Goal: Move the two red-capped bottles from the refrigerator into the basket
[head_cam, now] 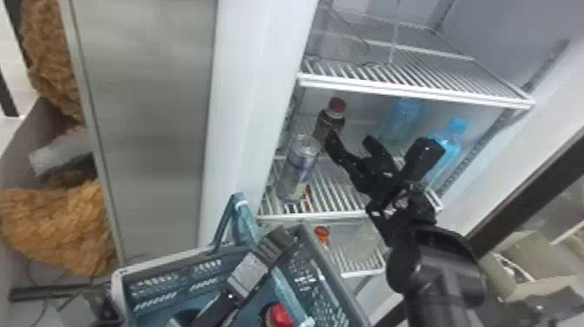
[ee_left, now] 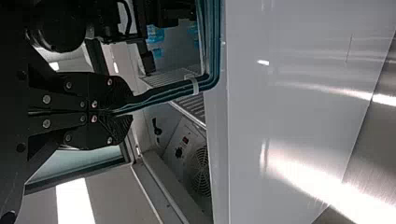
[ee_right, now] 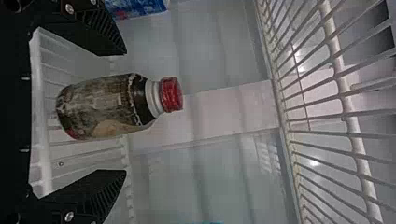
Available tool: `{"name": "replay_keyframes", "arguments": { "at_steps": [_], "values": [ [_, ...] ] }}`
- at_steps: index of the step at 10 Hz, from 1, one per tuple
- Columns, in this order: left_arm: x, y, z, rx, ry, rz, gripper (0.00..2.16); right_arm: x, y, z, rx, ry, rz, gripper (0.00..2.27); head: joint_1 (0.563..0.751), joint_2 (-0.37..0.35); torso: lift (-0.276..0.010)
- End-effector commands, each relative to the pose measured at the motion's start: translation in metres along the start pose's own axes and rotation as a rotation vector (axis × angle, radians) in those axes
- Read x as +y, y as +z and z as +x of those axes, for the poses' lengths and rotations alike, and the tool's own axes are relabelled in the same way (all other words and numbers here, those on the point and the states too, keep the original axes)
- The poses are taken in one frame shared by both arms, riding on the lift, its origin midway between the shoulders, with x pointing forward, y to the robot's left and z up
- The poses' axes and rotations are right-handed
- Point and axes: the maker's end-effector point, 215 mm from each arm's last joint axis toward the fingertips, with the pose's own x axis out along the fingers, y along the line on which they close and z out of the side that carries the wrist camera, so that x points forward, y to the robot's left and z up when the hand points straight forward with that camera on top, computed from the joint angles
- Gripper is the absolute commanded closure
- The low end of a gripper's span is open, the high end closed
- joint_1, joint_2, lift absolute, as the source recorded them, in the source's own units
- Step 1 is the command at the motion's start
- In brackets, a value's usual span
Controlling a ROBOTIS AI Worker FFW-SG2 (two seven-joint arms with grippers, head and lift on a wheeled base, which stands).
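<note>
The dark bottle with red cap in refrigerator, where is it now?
In the head view, the bottle stands on the middle shelf, toward the left, behind the clear bottle.

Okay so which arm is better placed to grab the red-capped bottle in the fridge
Right, most likely: the right claw is open and lined up with the bottle, while the left claw is shut on the basket handle.

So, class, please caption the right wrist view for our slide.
Open black right gripper facing a brown, red-capped bottle on a white refrigerator shelf.

Bright white glare across pale panel (ee_left: 299, 116) and brushed steel (ee_left: 378, 154).
</note>
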Motion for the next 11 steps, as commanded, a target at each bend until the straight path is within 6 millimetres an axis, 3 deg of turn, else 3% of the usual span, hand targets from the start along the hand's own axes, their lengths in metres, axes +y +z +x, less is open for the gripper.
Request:
{"name": "replay_keyframes", "arguments": {
  "at_steps": [1,6,11],
  "values": [
    [0.001,0.000,0.000,0.000,0.002,0.000,1.20,0.003,0.000,0.012,0.005,0.004,-0.002,0.10,0.672,-0.350,0.000],
    [0.000,0.000,0.000,0.000,0.000,-0.004,1.20,-0.001,-0.016,0.038,0.057,-0.016,-0.011,0.10,0.667,-0.350,0.000],
    [0.001,0.001,-0.001,-0.005,0.002,-0.004,1.20,0.009,-0.021,0.061,0.083,-0.006,-0.024,0.10,0.660,-0.350,0.000]
  ]
}}
